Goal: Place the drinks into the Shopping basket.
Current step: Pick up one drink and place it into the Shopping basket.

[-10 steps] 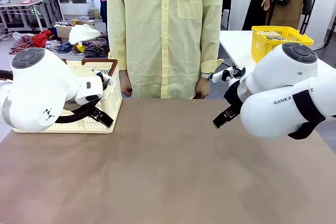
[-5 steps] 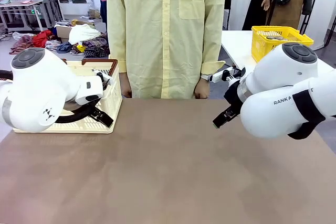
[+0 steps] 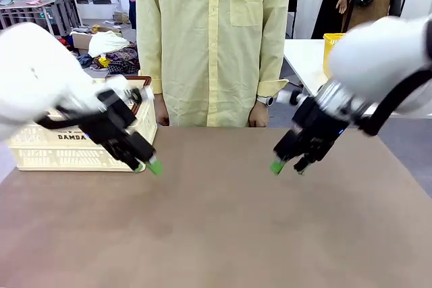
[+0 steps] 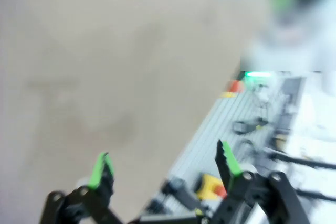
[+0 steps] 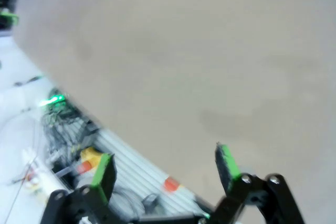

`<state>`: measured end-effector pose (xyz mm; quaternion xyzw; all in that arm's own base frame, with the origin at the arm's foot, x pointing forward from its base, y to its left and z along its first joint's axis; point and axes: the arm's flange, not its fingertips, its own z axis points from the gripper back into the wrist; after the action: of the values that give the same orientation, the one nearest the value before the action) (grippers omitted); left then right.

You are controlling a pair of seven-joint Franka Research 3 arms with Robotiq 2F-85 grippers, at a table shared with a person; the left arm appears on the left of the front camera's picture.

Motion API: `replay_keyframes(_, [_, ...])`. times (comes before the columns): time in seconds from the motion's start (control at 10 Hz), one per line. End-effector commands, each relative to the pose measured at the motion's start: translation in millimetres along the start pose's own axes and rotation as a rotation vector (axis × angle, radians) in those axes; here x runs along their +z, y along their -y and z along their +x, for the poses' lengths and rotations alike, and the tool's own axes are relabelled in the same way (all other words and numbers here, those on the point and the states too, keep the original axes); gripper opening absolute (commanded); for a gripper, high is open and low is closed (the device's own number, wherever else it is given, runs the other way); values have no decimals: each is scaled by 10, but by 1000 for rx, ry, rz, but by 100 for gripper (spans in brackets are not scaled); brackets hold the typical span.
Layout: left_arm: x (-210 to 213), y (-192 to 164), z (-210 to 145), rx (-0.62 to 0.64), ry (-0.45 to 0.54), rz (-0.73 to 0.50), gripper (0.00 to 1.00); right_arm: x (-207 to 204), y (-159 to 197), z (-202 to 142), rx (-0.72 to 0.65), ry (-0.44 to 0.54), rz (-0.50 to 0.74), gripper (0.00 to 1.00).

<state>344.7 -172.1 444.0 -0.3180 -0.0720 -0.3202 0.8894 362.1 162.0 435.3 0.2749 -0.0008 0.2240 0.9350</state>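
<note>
The Shopping basket [image 3: 47, 145], cream-white with a dark brown rim and "DAMDA" on its side, stands at the table's far left, partly behind my left arm. The drinks are out of view. My left gripper [image 3: 147, 166] hangs open just right of the basket's front corner, green tips pointing down at the table. My right gripper [image 3: 288, 166] hangs open over the right half of the table, nothing between its fingers. In the left wrist view the left gripper [image 4: 165, 163] is open above bare tabletop near the table edge. The right gripper [image 5: 165, 165] looks the same in the right wrist view.
A person in a pale yellow shirt [image 3: 212, 38] stands at the far edge, hands [image 3: 257, 116] down at the sides. A bright yellow basket [image 3: 331, 45] sits on a white table at the back right. The brown tabletop [image 3: 216, 227] lies bare between the grippers.
Both arms have swung out of their folded pose. The two grippers now point down over the table, and the views are blurred by the motion. The person has not moved.
</note>
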Motion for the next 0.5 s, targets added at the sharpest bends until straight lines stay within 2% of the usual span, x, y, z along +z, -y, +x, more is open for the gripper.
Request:
replay_keyframes(0.0, [760, -242, -198, 94, 109, -190, 100, 726, 456, -237, -150, 37, 439, 100])
replay_keyframes(0.1, [1202, -404, -479, 135, 247, -208, 100, 1084, 696, -545, -153, 127, 569, 100])
replay_keyframes(0.2, [1620, -694, -863, 209, 391, -214, 100, 1415, 1012, -903, -210, 255, 642, 100])
replay_keyframes(0.4, [2056, -1295, -1837, 435, 718, -205, 100, 1894, 1750, -1766, -373, 551, 747, 100])
